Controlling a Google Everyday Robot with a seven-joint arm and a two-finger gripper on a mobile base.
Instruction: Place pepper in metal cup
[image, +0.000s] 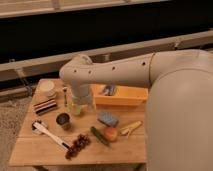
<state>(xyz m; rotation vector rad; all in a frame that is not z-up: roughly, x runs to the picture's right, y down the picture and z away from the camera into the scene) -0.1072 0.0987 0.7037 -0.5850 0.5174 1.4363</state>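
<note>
The pepper (99, 136), long and dark green, lies on the wooden table (30, 150) near the front, just left of a round orange-red fruit (111, 134). The metal cup (63, 120) stands upright to the left of the pepper, dark inside, with nothing visible in it. My gripper (79, 103) hangs down from the pale arm over the table's middle rear, just behind and to the right of the metal cup. It is well clear of the pepper and sits right at a translucent light green cup (75, 108).
A yellow tray (122, 96) stands at the back right, a white bowl (47, 88) at the back left. A striped item (45, 106), a white-and-black utensil (49, 133), dark grapes (77, 146), a blue sponge (107, 119) and a yellowish piece (131, 128) lie around.
</note>
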